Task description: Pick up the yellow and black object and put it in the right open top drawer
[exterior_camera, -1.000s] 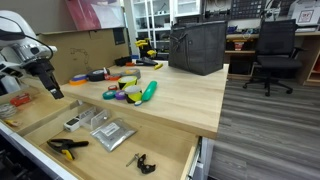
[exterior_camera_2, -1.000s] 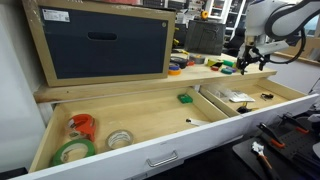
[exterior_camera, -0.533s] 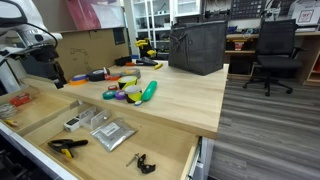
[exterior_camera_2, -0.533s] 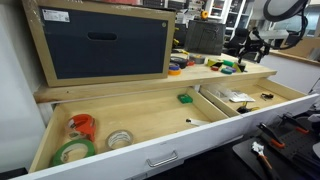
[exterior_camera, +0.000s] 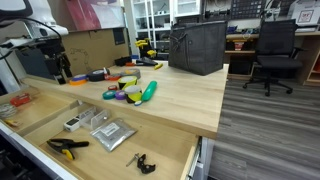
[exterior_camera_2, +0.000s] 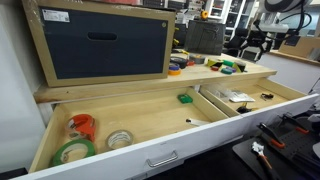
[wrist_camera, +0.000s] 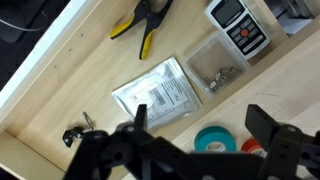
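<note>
**Zero load in the claw (wrist_camera: 198, 114), yellow and black object (exterior_camera: 67, 148) down in the right open top drawer (exterior_camera: 165, 140)**

Judged step: placing done, or as good as done. Slim yellow-handled tool flat on the pale wooden floor of what looks to be the wanted drawer, near one wall, apart from everything else in there. Same tool at the top of the wrist view (wrist_camera: 145, 22), seen from above, black jaws and tips on the wood.

Sharing the drawer: a grey meter (wrist_camera: 238, 25), a clear box (wrist_camera: 215, 70) of small hardware just beside a flat plastic bag (wrist_camera: 160, 95), and the small all-black clip (wrist_camera: 75, 135) off toward a corner, well apart from the tool.

Next, on this reading: nothing left to grasp. Only a clean pull-away, kept high and clear of the drawer walls and of the clutter on the tabletop (exterior_camera: 190, 100). Should this prove the wrong one of the two drawers, then a fresh descent over the yellow handles instead, with a grip across the narrow middle.

Claw high up in an exterior view (exterior_camera: 57, 72), well apart from the tool. Spread wide in the wrist view: two dark fingers (wrist_camera: 262, 125) far apart, with bare wood, part of the plastic bag and parts of a teal roll and a red roll showing below, between them. Grips nothing, touches nothing.
</note>
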Controlling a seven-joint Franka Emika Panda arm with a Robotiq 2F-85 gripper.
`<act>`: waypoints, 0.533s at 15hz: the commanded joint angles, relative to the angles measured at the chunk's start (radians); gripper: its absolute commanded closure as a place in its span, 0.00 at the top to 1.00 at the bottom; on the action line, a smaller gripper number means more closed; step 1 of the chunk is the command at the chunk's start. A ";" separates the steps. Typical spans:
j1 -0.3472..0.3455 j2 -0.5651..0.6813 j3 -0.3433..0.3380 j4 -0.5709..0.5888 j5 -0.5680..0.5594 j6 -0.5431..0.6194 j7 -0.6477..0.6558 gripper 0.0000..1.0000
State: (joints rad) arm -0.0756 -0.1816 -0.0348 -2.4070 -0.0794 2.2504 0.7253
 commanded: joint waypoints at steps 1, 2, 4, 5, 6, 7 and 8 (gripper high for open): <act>-0.020 0.037 -0.005 0.052 0.050 -0.031 0.005 1.00; -0.023 0.047 -0.007 0.060 0.058 -0.031 0.010 1.00; -0.029 0.071 -0.012 0.080 0.066 -0.033 0.019 1.00; -0.031 0.084 -0.015 0.092 0.072 -0.037 0.022 1.00; -0.033 0.096 -0.017 0.101 0.075 -0.036 0.027 1.00; -0.034 0.111 -0.021 0.115 0.080 -0.036 0.032 1.00; -0.035 0.127 -0.024 0.128 0.087 -0.037 0.037 1.00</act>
State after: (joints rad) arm -0.1059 -0.1062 -0.0530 -2.3426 -0.0213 2.2503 0.7396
